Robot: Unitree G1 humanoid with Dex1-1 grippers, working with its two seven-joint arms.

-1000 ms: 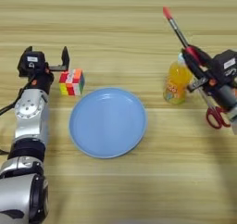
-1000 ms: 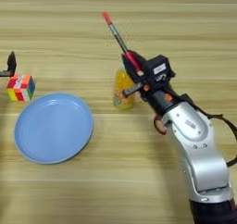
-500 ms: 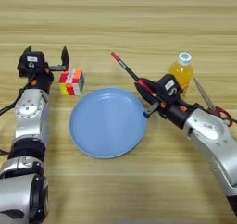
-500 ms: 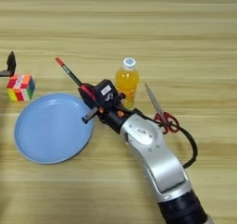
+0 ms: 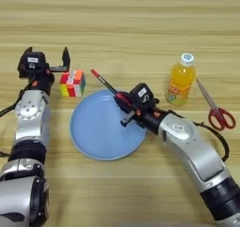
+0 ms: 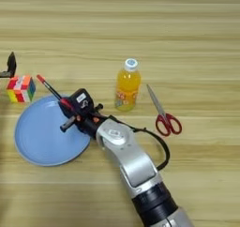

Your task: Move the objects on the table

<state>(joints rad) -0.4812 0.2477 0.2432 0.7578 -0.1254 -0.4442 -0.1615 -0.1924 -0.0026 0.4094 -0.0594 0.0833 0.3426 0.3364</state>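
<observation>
Leftward since before, the right pincer (image 5: 125, 109) now hangs over the blue plate (image 5: 96, 137), grasping the pen (image 5: 105, 83); left pincer (image 5: 47, 59) released beside the cube (image 5: 72, 83).

The wooden counter (image 5: 140, 24) carries a blue plate (image 5: 101, 132) left of centre, a colour cube (image 5: 72, 83) beside it, an upright orange-drink bottle (image 5: 180, 79) and red-handled scissors (image 5: 215, 108) toward the right edge.

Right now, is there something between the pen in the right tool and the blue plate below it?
Nothing visible. The right tool holds the pen over the blue plate, whose surface beneath is bare. The cube lies beside the plate's far-left rim.
</observation>
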